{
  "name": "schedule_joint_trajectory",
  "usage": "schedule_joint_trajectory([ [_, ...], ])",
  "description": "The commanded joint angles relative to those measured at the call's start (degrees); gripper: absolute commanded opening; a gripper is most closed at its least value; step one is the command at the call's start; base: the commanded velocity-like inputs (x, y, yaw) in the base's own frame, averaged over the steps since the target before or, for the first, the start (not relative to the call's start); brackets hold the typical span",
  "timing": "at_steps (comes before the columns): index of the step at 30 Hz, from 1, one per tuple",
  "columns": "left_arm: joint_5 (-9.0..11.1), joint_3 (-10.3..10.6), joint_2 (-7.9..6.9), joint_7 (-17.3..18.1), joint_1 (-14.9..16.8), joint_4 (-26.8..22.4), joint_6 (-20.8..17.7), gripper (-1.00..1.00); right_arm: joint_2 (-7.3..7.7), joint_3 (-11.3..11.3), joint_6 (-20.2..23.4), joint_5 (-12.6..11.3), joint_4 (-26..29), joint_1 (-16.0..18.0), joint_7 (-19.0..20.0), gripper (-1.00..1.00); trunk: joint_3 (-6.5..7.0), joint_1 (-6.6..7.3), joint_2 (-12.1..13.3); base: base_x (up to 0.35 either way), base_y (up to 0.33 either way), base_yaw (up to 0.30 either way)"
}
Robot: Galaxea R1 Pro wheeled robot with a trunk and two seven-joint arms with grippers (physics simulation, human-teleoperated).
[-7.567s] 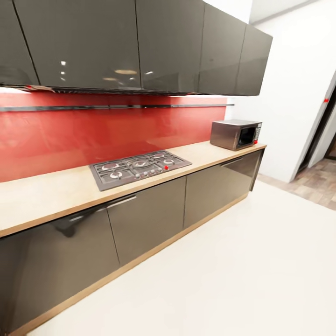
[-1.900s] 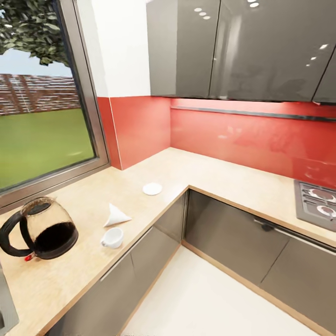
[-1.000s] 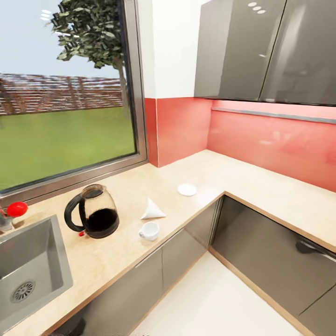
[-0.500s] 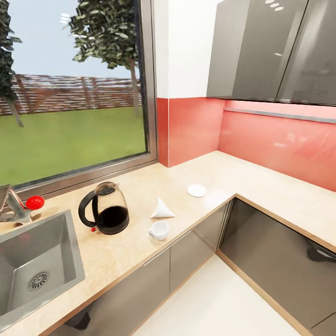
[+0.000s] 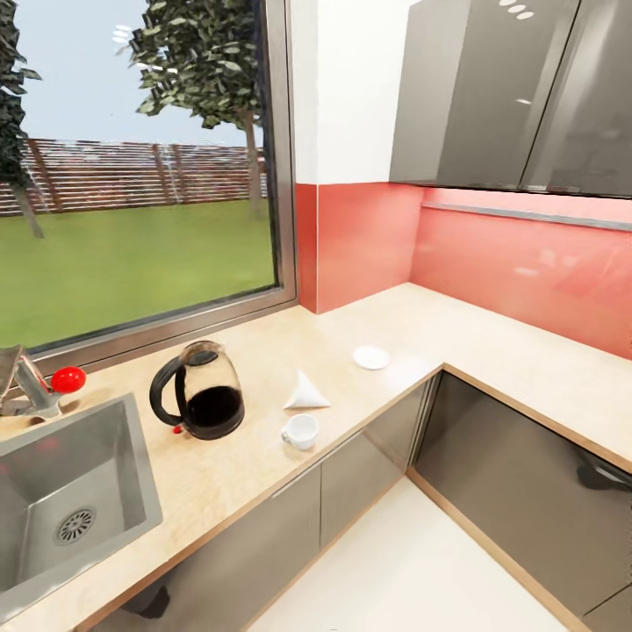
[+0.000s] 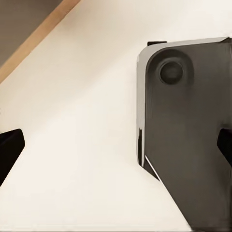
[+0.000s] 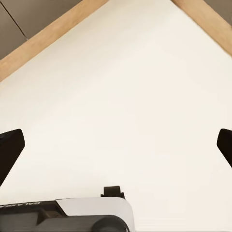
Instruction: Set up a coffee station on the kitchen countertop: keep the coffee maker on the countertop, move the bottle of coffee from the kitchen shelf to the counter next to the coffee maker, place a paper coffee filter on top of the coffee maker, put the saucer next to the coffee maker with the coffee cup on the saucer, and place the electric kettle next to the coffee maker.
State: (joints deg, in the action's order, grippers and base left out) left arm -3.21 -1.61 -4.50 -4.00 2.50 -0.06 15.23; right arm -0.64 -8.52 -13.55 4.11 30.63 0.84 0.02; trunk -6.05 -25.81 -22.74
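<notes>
Facing the corner table, both claws spread wide and empty over the floor.
Kettle (image 5: 200,391), paper filter (image 5: 306,392), cup (image 5: 301,431) and saucer (image 5: 371,357) sit close; a careless reach could tip the cup off the table (image 5: 491,342) edge.

Bright, even daylight enters through the large metal-framed window (image 5: 140,175) at ten o'clock in the head view. The glossy grey wall cupboards (image 5: 518,92) at two o'clock carry small white ceiling-light reflections, and the shiny red backsplash (image 5: 518,263) shows pale glare. Shadows on the beige stone bench (image 5: 386,325) are faint. Rendering is slightly soft, with straight lines leaning toward the edges. Both wrist views are evenly lit and blurred.
</notes>
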Motion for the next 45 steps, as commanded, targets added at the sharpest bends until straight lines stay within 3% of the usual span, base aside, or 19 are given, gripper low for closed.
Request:
schedule_joint_trajectory([
  [1,-0.3,-0.2,0.00,-0.2,0.0,0.2,0.2,1.00,-0.07,-0.4,-0.2,0.4,0.0,0.0,-0.1,1.00,-0.13,0.02,-0.2,-0.263,0.145,0.000],
  [7,-0.2,-0.5,-0.64,-2.2,-0.5,2.5,0.1,1.00,-0.31,-0.5,-0.1,0.2,5.6,0.0,-0.3,1.00,-0.13,0.02,-0.2,-0.264,0.209,0.000],
  [12,-0.1,-0.4,-0.75,-3.9,-0.6,2.7,0.1,1.00,-2.47,-0.4,0.8,0.1,17.1,0.6,-1.5,1.00,-0.13,0.02,-0.2,-0.184,0.281,0.000],
  [16,-0.1,-0.3,-0.79,-4.2,-0.8,2.7,0.1,1.00,-5.03,-0.3,4.8,0.1,23.5,2.8,-9.0,1.00,-0.13,0.02,-0.2,-0.105,0.287,0.000],
  [20,-0.1,-0.3,-0.82,-4.2,-0.9,2.7,0.1,1.00,-5.85,-0.1,11.5,0.0,28.1,6.1,-14.2,1.00,-0.13,0.02,-0.2,-0.030,0.120,0.000],
  [22,-0.1,-0.3,-0.81,-4.3,-0.9,2.7,0.1,1.00,-6.03,0.0,15.5,0.0,29.8,8.6,-15.2,1.00,-0.13,0.02,-0.2,-0.010,0.038,0.000],
  [26,-0.2,-0.2,-0.70,-4.3,-1.6,2.7,0.1,1.00,-6.40,0.1,25.4,0.0,31.6,16.7,-16.2,1.00,-0.13,0.02,-0.2,-0.003,0.013,0.000],
  [27,-0.2,-0.2,-0.69,-4.3,-1.8,2.7,-0.2,1.00,-6.94,0.3,30.0,0.1,31.7,21.9,-17.0,1.00,-0.13,0.02,-0.2,0.000,0.002,0.000],
  [31,-0.2,-0.2,-0.68,-4.3,-1.9,2.7,-3.5,1.00,-8.17,0.4,34.3,0.1,31.4,28.4,-21.2,1.00,-0.13,0.02,-0.2,0.000,0.000,0.000],
  [34,-0.2,-0.2,-0.68,-4.3,-2.0,2.7,-6.3,1.00,-9.36,0.6,39.4,0.2,31.2,35.3,-24.5,1.00,-0.13,0.02,-0.2,0.000,0.000,0.000],
  [35,-0.3,-0.2,-0.68,-4.3,-2.0,2.7,-7.0,1.00,-9.36,3.6,44.9,0.2,29.7,40.0,-25.5,1.00,-0.13,0.02,-0.2,0.000,0.000,0.000],
  [36,-0.3,-0.2,-0.68,-4.3,-2.0,2.7,-7.1,1.00,-9.36,6.0,46.7,0.2,28.9,41.7,-26.1,1.00,-0.13,0.02,-0.2,0.000,0.000,0.000],
  [37,-0.3,-0.2,-0.70,-4.2,-2.1,2.7,-7.5,1.00,-9.36,7.8,47.7,0.1,28.5,42.6,-27.1,1.00,-0.13,0.02,-0.2,0.000,0.000,0.000],
  [38,-0.3,-0.2,-0.76,-4.2,-2.6,2.7,-11.9,1.00,-9.36,9.2,49.0,0.1,28.2,43.2,-30.0,1.00,-0.13,0.02,-0.2,0.000,0.000,0.000],
  [41,-0.4,-0.1,-0.90,-4.2,-3.0,2.7,-17.5,1.00,-9.36,9.9,50.5,0.0,28.1,43.5,-32.5,1.00,-0.13,0.02,-0.2,0.000,0.000,0.000],
  [45,0.0,-0.4,-0.27,-4.3,-3.9,2.7,-19.1,1.00,-9.36,9.3,50.8,-0.2,27.4,43.4,-33.1,1.00,-0.13,0.02,-0.2,0.000,0.000,0.000],
])
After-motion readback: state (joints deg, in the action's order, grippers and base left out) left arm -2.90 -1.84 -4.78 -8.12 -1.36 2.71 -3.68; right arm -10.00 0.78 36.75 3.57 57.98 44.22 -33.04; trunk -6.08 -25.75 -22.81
